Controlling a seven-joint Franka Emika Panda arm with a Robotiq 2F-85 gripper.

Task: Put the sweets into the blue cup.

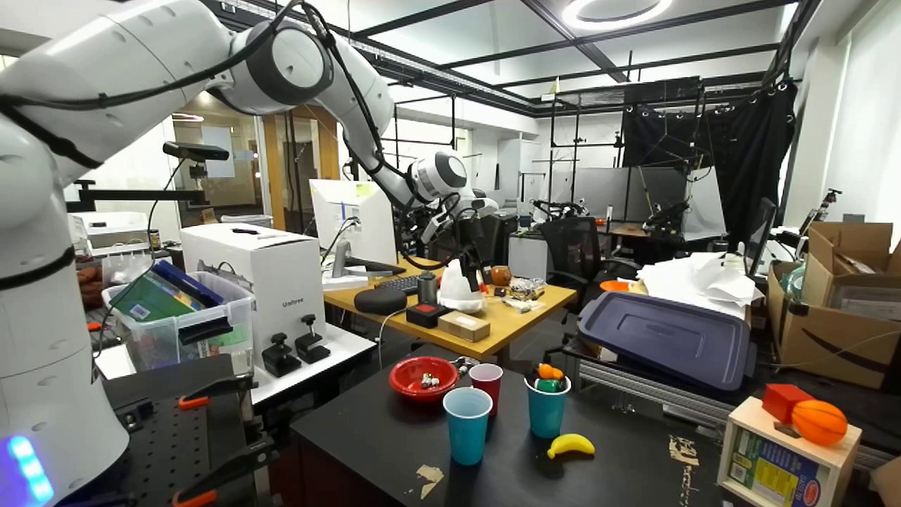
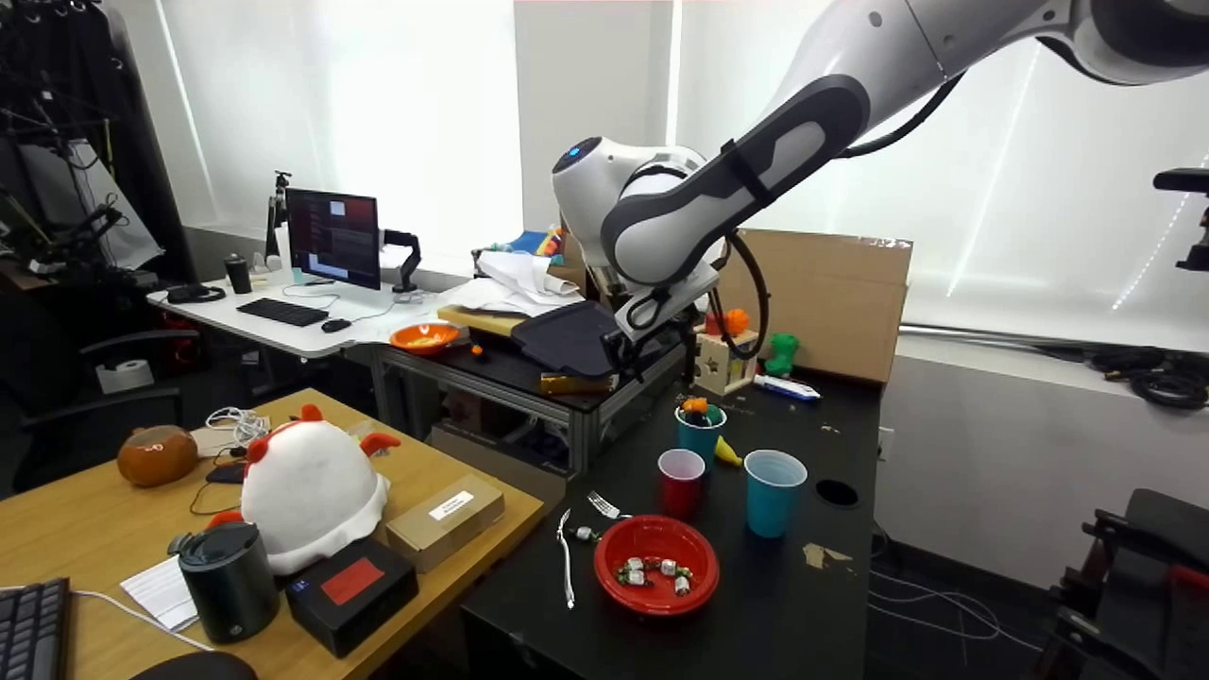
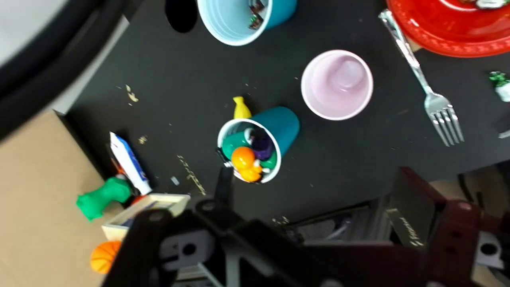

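- While my claw [image 3: 317,177] hangs above the level of the black desk [image 3: 191,75], its jaws stand wide apart.
- I see several sweets [image 2: 669,568] in the red bowl [image 2: 652,539]; a loose sweet [image 3: 504,91] lies on the desk just beside it.
- From the wrist, I make out wrapped sweets inside the upright blue cup [image 3: 223,20].
- A second blue cup [image 3: 281,127] holds colourful objects [image 3: 244,158].

On the black table [image 1: 521,475] we see a curved yellow banana [image 1: 571,444], a silver fork [image 3: 437,104], a tapered red plastic cup [image 2: 680,493], a pale wooden box [image 1: 842,468]
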